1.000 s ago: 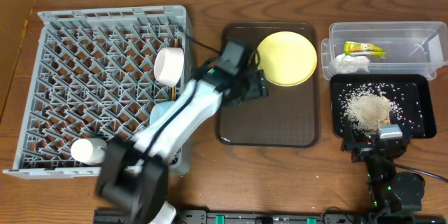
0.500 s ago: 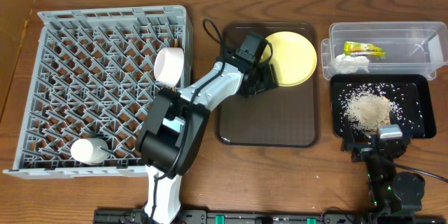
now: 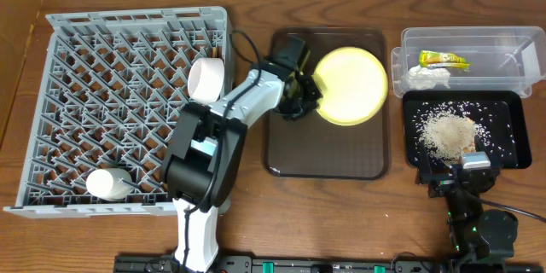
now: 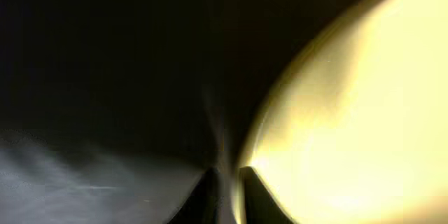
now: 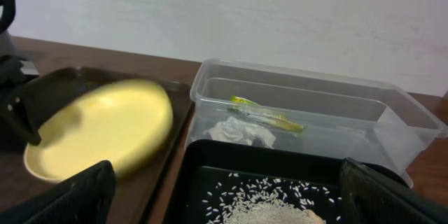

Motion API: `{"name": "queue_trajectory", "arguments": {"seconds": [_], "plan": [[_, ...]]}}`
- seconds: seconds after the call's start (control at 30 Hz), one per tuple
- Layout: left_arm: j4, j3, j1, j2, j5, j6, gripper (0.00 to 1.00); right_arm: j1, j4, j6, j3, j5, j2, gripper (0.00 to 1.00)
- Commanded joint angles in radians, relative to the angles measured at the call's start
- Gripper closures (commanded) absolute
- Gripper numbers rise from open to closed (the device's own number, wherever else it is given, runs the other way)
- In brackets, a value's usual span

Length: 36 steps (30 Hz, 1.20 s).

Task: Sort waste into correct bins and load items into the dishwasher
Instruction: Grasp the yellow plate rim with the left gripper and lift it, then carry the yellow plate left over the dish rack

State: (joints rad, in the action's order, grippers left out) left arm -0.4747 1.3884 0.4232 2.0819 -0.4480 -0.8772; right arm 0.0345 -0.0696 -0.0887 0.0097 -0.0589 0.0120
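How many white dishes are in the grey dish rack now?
2. A white bowl by the right wall of the grey plastic lattice dish rack; a small white cup near its front-left corner. The left arm may hide more.

Left arm is reaching from bottom centre-left of the overhead up to upper centre. Its pincer is pinching the left rim of the plate. Right arm is sitting folded at lower right, with its pincer gaping wide and fingertips showing in the wrist view's bottom corners.
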Motion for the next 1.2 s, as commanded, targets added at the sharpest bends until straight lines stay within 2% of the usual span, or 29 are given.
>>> {"name": "queue_trajectory", "arguments": {"seconds": [0.0, 0.13, 0.27, 0.37, 0.53, 0.7, 0.83, 0.87, 1.0, 1.17], "plan": [[0.011, 0.003, -0.024, 0.022, -0.04, -0.045, 0.7, -0.008, 0.0, -0.01, -0.004, 0.003, -0.005, 0.01], [0.049, 0.003, -0.027, 0.022, -0.039, -0.048, 0.62, -0.008, 0.0, -0.01, -0.004, 0.003, -0.005, 0.01], [0.049, 0.003, -0.016, 0.022, -0.039, -0.063, 0.49, -0.008, 0.0, -0.01, -0.004, 0.003, -0.005, 0.01], [0.045, 0.002, 0.003, 0.023, -0.041, -0.063, 0.49, -0.008, 0.0, -0.01, -0.004, 0.003, -0.005, 0.01], [0.048, -0.044, 0.021, 0.024, -0.039, -0.063, 0.59, -0.008, 0.0, -0.01, -0.004, 0.003, -0.005, 0.01], [0.116, -0.119, 0.014, 0.058, -0.055, -0.054, 0.62, -0.008, 0.0, -0.01, -0.004, 0.003, -0.005, 0.01], [0.232, -0.159, 0.014, 0.105, -0.14, 0.012, 0.81, -0.008, 0.0, -0.01, -0.004, 0.003, -0.005, 0.01], [0.234, -0.16, 0.014, 0.111, -0.143, 0.024, 0.91, -0.008, 0.0, -0.01, -0.004, 0.003, -0.005, 0.01], [0.237, -0.16, 0.014, 0.111, -0.144, 0.089, 0.92, -0.008, 0.0, -0.01, -0.004, 0.003, -0.005, 0.01], [0.232, -0.16, 0.003, 0.058, -0.144, 0.111, 0.92, -0.008, 0.0, -0.01, -0.004, 0.003, -0.005, 0.01]]}}
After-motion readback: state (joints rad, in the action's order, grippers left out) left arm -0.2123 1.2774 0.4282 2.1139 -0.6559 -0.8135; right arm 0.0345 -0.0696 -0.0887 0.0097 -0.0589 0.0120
